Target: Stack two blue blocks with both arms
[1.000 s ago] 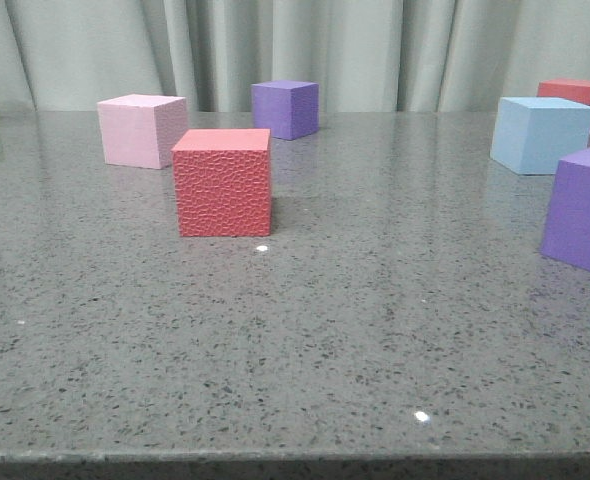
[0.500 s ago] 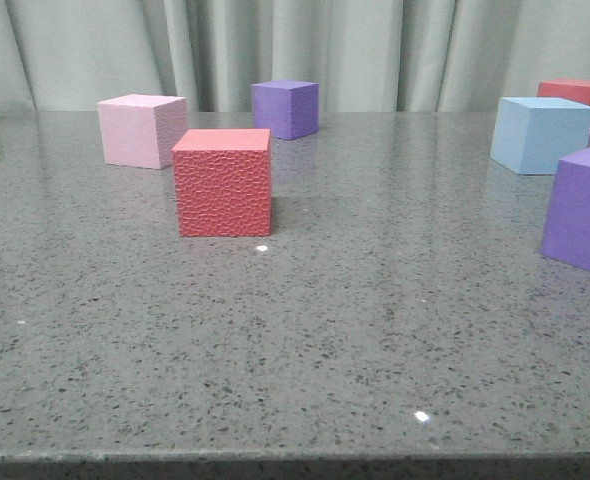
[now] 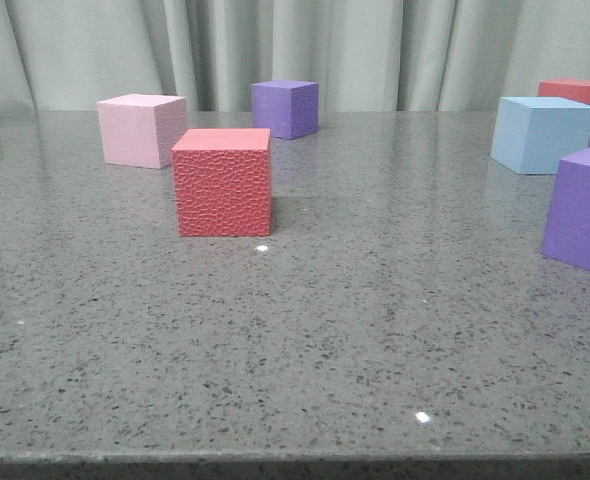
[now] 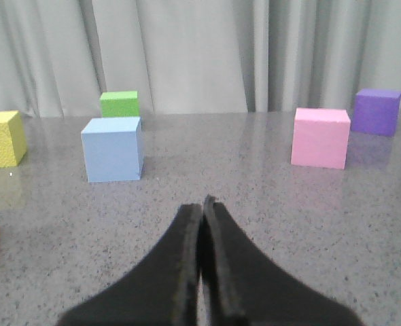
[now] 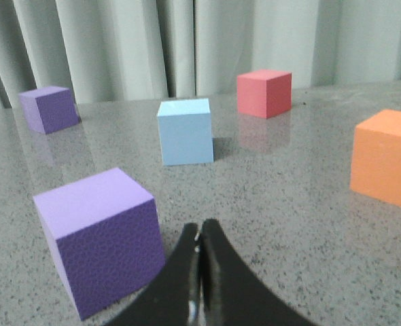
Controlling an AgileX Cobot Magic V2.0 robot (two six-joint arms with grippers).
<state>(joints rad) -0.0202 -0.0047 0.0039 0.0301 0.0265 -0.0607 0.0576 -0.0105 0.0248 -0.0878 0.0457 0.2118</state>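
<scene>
both grippers were pressed shut w/ nothing between the fingers: left black gripper (image 4: 202,204) and right black gripper (image 5: 199,234), each low over the grey speckled stone table (image 3: 375,330).

pale sky-blue foam cube (image 3: 541,133) sat far right on the table in the front view, just in front of a small red foam cube (image 3: 575,98) and behind a big purple foam cube (image 3: 583,208) at the right edge. right wrist cam showed it straight ahead, apart from that purple cube.

medium-blue foam cube (image 4: 113,149) showed only in the left wrist view, ahead of the left gripper, near a green foam cube (image 4: 119,104) and a yellow foam cube (image 4: 1,138); pink foam cube (image 4: 321,137) well apart from it.

blue cubes unstacked, each flat on the table. no containers seen.
</scene>
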